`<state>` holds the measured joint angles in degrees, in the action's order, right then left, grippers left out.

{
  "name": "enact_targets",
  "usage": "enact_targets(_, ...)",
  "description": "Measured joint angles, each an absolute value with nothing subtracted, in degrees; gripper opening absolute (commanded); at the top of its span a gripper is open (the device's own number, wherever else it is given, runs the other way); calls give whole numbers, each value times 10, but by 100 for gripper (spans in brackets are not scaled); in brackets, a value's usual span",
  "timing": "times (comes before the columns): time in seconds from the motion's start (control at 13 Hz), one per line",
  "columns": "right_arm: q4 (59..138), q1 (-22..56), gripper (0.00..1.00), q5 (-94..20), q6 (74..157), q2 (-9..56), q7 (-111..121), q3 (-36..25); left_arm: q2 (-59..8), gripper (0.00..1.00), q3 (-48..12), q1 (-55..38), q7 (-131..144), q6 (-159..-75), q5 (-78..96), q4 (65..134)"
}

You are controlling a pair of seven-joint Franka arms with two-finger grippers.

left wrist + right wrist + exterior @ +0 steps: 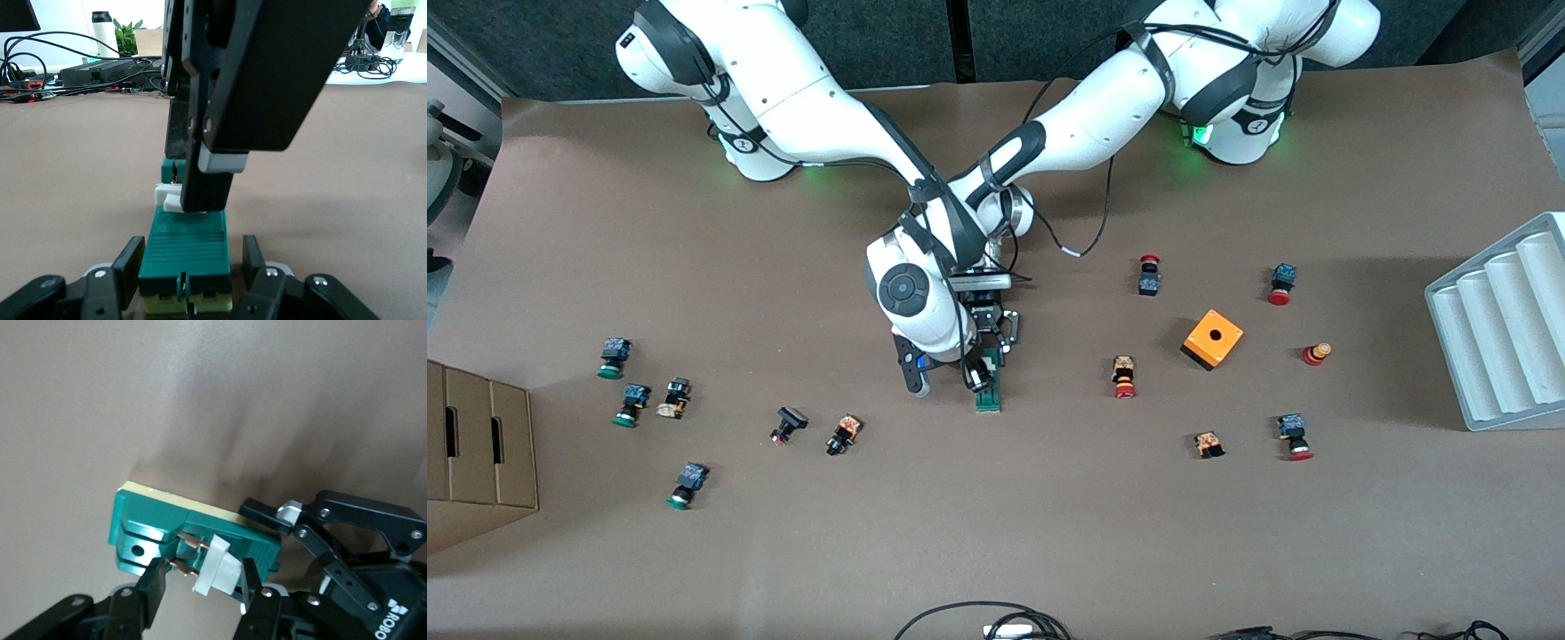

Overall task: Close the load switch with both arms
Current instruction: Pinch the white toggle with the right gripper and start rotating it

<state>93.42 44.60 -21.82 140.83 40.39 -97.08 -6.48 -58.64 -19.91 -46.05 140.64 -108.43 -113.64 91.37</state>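
Mid-table, we note the narrow green rectangular load switch [988, 388]: left gripper [190, 270] clenched on its end, right gripper [198, 583] straddling the white sliding tab [217, 568], apparently grasping it.

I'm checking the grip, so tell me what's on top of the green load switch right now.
On the load switch sits its white tab, with the right gripper fingers on either side. The left gripper clamps one end. Whether the fingers press the tab is hidden.
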Motion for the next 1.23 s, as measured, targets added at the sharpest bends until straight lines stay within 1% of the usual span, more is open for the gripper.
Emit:
enact_targets(0.15,934,446,55,-238,1405,404,-971,-65,-586,67,-199,-460,1406,-1084,-1136,914)
enact_targets(0.54,936,446,55,-241,1403,404,-971,-65,-586,67,-199,-461,1407,-1084,-1136,914)
enact_targets(0.84,940,446,50,-241,1403,404,-971,-65,-586,67,-199,-461,1407,-1084,-1136,914)
enact_targets(1.23,940,446,46,-241,1404,408,-972,-65,-587,67,-199,-461,1407,-1084,-1137,914)
